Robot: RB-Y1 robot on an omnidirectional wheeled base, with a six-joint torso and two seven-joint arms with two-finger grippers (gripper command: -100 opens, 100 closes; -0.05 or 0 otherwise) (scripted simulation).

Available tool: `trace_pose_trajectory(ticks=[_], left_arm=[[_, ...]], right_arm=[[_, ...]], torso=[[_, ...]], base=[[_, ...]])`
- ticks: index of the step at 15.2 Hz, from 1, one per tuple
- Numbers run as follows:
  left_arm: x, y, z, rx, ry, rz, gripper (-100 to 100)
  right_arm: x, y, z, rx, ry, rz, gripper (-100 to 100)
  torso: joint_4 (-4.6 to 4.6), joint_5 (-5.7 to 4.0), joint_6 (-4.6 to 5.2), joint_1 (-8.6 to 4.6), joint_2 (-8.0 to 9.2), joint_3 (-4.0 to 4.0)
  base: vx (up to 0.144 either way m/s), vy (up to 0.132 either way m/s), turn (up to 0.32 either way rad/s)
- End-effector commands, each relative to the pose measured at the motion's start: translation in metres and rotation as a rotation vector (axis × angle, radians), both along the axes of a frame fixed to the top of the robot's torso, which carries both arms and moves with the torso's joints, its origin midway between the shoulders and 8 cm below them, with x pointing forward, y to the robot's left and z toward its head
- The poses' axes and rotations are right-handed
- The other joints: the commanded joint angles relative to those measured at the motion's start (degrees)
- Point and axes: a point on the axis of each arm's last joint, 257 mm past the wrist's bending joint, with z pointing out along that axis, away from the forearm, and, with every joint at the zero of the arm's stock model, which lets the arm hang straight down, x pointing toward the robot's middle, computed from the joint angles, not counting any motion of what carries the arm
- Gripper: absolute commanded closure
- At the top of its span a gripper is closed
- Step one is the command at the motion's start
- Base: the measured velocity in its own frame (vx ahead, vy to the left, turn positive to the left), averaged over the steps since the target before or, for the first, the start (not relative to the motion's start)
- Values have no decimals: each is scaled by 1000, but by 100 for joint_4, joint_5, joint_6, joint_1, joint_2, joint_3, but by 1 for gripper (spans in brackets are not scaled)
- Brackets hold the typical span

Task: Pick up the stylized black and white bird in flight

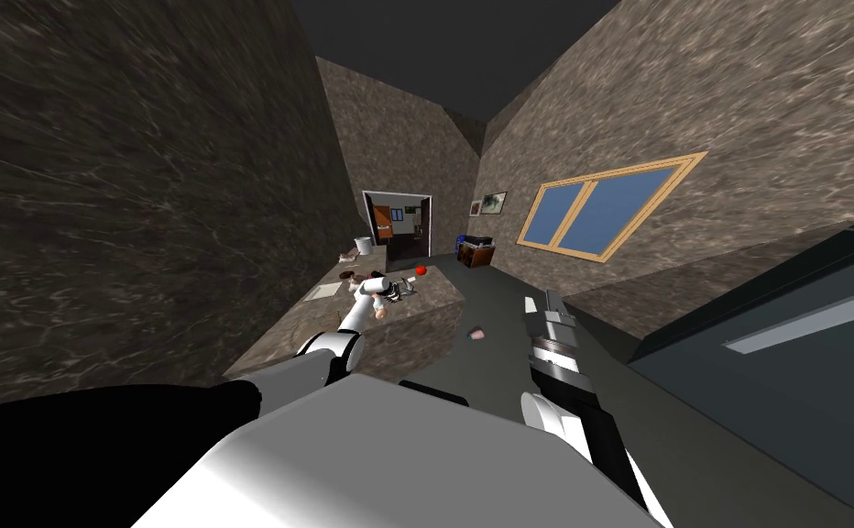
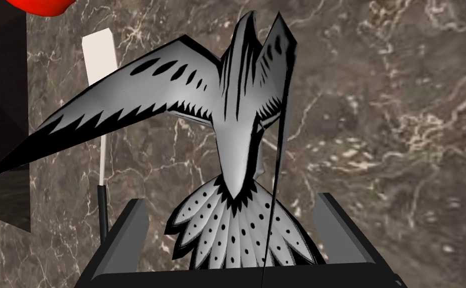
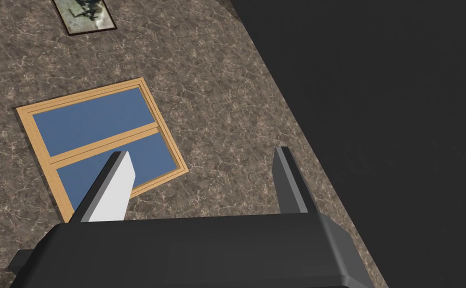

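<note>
The bird's spotted tail fan sits closest in the left wrist view, between the two fingers of the left gripper (image 2: 233,200), which are spread and flank the fan without clearly pressing it. The bird (image 2: 237,135), grey-white with black edging, rests on the brown marbled counter (image 2: 387,125). One long wing reaches out over a white strip (image 2: 98,50) on a thin dark stem, towards the counter's edge. A red thing (image 2: 37,4) lies near that edge.

In the head view the counter runs along the left wall, and the left arm stretches out to its far right part, near the red thing (image 1: 421,269).

The risk, as I judge it, is the hold itself. The tail is thin and flared, so closing on it may let the bird slip or swing. A swinging wing could knock the white strip or catch the counter's edge.

The right gripper (image 3: 202,151) hangs idle at the right, fingers apart.
</note>
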Motion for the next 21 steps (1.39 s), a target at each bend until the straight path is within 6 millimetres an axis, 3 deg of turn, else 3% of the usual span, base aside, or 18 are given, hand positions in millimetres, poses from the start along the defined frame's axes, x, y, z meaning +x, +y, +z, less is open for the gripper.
trace_pose_trajectory(ticks=[1,17,21], left_arm=[[-6,-4,-3,-13,33,-6,-100],[-35,-54,-4,-194,290,-80,-100],[-36,-57,-24,-186,276,-70,-100]], right_arm=[[0,0,0,0,0,0,0],[0,0,0,0,0,0,0],[0,0,0,0,0,0,0]], torso=[[0,0,0,0,0,0],[0,2,-1,7,5,2],[3,-1,-1,-10,19,10]], base=[[38,20,-5],[43,30,7],[1,-1,3]])
